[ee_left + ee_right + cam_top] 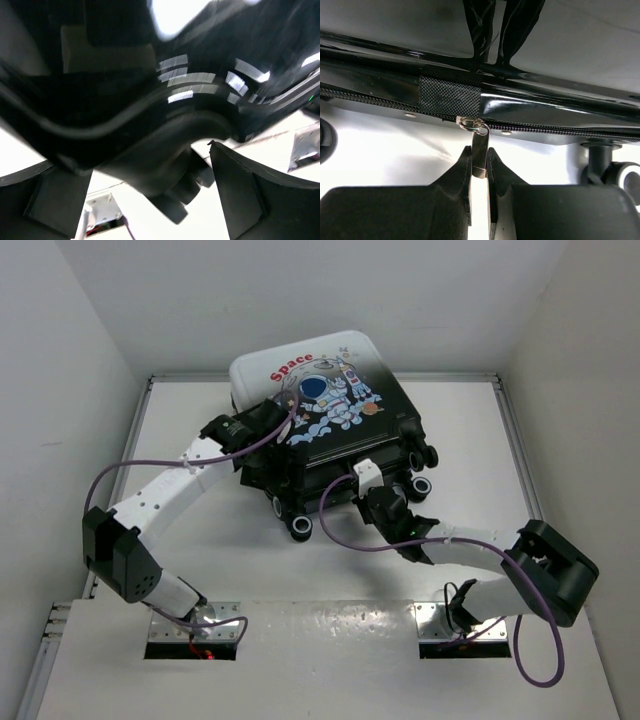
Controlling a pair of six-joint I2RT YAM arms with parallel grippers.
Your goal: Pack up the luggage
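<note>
Metal first: nearest to us, the small silver zipper pull (479, 150) hangs from its slider. The right gripper (479, 161) is clenched on it, both fingertips (463, 170) pressed flat against the tab. Just behind it the zipper track (560, 131) runs along the glossy black seam of the luggage (340, 410). The luggage lies flat on the white table (470, 440) with its lid down, the astronaut print facing up and the black wheels (300, 527) toward the arms.

Farther back, at the case's left side, the left gripper (142, 165) stands released. Its jaws are spread wide with the shell's edge close between them; we cannot tell whether they touch it.

We judge that packing has come down to closing up, with the zip as the step in hand. The next move calls for a steady pull along the seam, parallel to the teeth, without twisting the tab out of the pinch. The left arm may need to brace the shell so the case does not slide or swivel on the table.
</note>
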